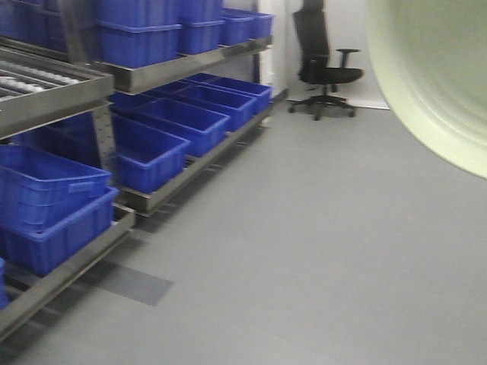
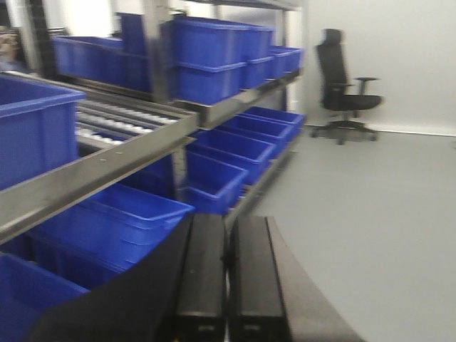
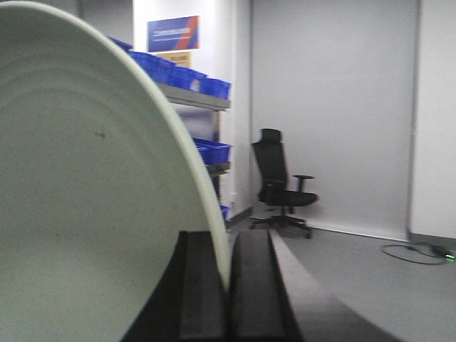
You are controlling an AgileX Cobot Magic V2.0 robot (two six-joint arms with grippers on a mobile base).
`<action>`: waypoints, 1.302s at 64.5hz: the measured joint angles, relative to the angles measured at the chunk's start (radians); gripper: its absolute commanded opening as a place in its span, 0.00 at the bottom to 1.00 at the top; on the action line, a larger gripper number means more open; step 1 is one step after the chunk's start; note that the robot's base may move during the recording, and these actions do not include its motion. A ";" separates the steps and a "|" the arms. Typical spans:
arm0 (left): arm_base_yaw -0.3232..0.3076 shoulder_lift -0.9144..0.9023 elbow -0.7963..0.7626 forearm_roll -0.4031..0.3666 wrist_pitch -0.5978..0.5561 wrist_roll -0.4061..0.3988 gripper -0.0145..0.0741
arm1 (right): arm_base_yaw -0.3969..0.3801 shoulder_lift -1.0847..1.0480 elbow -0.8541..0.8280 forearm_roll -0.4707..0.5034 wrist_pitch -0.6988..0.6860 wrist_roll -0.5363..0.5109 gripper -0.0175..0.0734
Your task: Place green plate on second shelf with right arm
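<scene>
While clamped edge-on between right gripper [image 3: 229,246] pads, green plate [image 1: 441,68] up at two o'clock in front view, well apart from second shelf [image 1: 46,103] at ten o'clock. Left gripper [image 2: 228,229] pressed together.

Open floor [image 1: 327,228] beside bin-filled rack [image 1: 103,135]
</scene>
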 measured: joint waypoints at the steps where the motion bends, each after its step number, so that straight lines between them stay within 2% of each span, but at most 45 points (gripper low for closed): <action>1: 0.000 0.000 0.000 0.000 0.000 0.000 0.31 | 0.000 0.000 0.000 0.000 0.000 0.000 0.25; 84: 0.000 0.000 0.000 0.000 0.000 0.000 0.31 | 0.000 0.000 0.000 0.000 0.002 0.000 0.25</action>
